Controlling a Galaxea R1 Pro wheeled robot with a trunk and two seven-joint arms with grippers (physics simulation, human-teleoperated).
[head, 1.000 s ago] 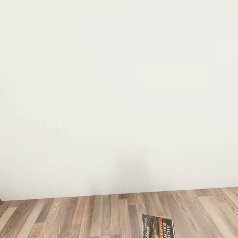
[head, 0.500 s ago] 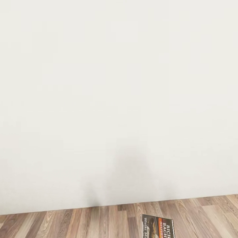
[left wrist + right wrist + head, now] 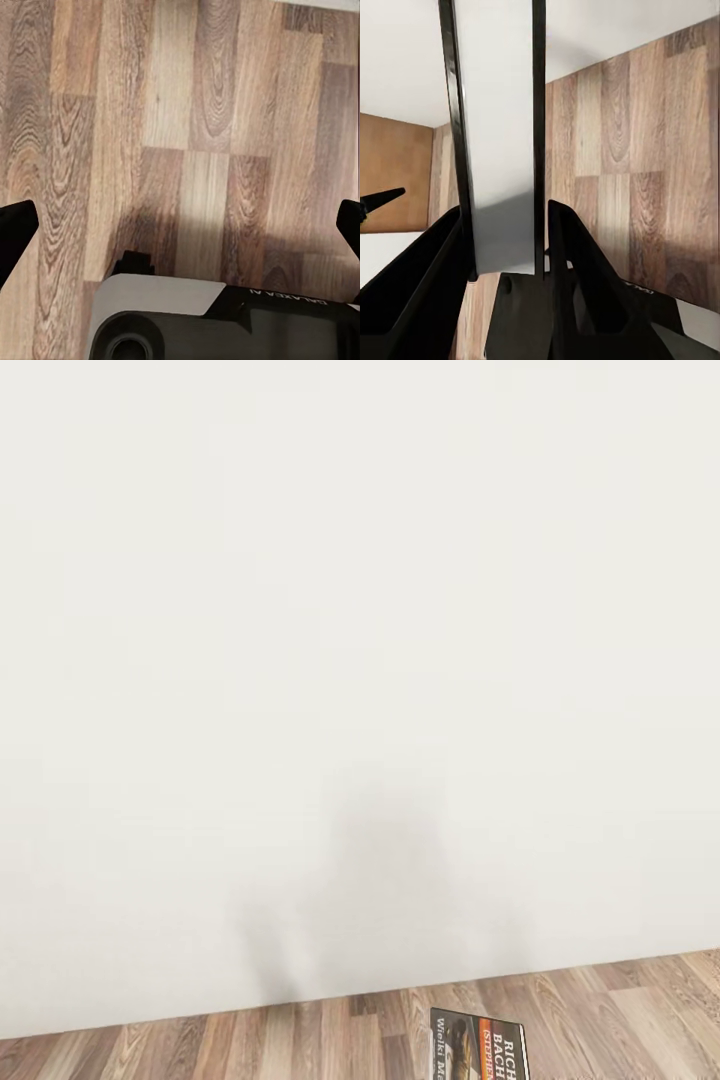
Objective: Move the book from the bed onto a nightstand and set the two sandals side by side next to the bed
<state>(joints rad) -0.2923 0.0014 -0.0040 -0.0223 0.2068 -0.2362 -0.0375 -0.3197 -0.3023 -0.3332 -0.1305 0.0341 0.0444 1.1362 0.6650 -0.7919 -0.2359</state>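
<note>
The thick dark-covered book [image 3: 502, 150] with an orange band and white block lettering stands edge-on between the black fingers of the right gripper [image 3: 506, 240], which are clamped on its lower end; its long axis runs straight out from the fingers. The left gripper [image 3: 180, 225] hangs spread wide over glossy wood-plank floor [image 3: 180, 112]. Ahead is a matte white wall [image 3: 360, 610]; the nightstand's direction cannot be judged.

In the head view the white wall [image 3: 360, 660] now takes up more of the picture and the strip of wood-plank floor [image 3: 250, 1045] along the bottom has narrowed, its line tilting. The faint grey shadow [image 3: 385, 880] on the wall has grown and darkened, perhaps the robot's own.
</note>
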